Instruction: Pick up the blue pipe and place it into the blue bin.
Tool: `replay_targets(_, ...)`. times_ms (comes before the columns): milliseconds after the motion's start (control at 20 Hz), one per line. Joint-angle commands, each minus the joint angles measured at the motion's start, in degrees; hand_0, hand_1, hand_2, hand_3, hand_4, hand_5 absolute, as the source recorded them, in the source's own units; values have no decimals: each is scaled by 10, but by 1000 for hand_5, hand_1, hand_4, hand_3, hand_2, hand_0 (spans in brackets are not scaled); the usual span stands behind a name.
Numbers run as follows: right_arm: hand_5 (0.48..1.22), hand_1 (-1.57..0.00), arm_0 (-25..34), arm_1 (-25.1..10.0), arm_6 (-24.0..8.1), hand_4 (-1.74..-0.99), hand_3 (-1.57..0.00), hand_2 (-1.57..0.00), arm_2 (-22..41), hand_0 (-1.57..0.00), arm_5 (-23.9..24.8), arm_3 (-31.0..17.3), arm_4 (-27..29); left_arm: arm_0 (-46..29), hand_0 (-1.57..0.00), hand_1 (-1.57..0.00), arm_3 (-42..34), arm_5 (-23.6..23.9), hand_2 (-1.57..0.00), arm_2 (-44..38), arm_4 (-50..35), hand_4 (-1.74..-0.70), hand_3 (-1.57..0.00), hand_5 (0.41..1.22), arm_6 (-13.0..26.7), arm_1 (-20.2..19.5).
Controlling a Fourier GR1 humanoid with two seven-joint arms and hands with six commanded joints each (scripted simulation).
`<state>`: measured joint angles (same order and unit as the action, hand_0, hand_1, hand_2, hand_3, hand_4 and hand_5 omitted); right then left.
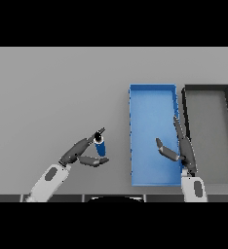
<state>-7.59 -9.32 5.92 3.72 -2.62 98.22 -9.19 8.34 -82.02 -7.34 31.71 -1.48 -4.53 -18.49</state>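
Head view shows the grey counter stretching wide beyond both hands. Largest on it is the blue bin, a long shallow tray lying to the right of the left hand and directly under the right hand's reach. Beside the blue bin, further right, sits a dark bin of like shape with a grey floor.

The right hand hovers over the right part of the blue bin, its fingers straight and its thumb spread away, holding nothing.

The left hand lies on the counter left of the blue bin, fingers and thumb open about the blue pipe. The pipe leans at a slant between thumb and fingers, its pale end upward, near the bin's left wall but apart from it.

The pipe looks short, stiff and light, with a smooth round side that could roll or slip in a loose pinch. A hold round its middle, fingers opposing thumb, seems soundest for carrying it rightward over the bin's wall.
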Motion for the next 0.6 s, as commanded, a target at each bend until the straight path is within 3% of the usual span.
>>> replay_targets(0, 639, 1, -2, -2, 3, -1220, 1, 1, -3, 1, -4, 0, 7, 11, 1, 1, 16, 3, 1, 2, 10, -1076, 1, 435, 8, 5)
replay_targets(200, 646, 1, 2, -2, -2, -1207, 1, 1, 0, 1, 0, 1, -2, 17, 1, 1, 36, 6, 1, 11, 11, -1078, 1, 428, -2, 36)
replay_targets(350, 653, 1, 1, -2, 4, -1210, 1, 1, 1, 1, -1, -1, -3, 25, 1, 0, 52, 4, -54, 6, -1, -1140, -40, 502, -19, 58)
replay_targets(450, 655, 1, -2, -2, 10, -1217, 1, 1, 1, 1, -1, -1, -2, 22, -10, -156, 61, 0, -308, -3, -22, -1243, -276, 613, -31, 74)
replay_targets(500, 656, 1, 0, -2, 10, -1220, 1, 1, 0, 1, 0, 2, -3, 18, -125, -319, 62, -4, -485, -8, -35, -1281, -535, 735, -35, 80)
replay_targets(550, 656, 1, -5, -2, 16, -1220, 1, 1, -1, 1, -1, 4, 0, 23, -359, -547, 65, -2, -689, -13, -42, -1369, -742, 832, -35, 85)
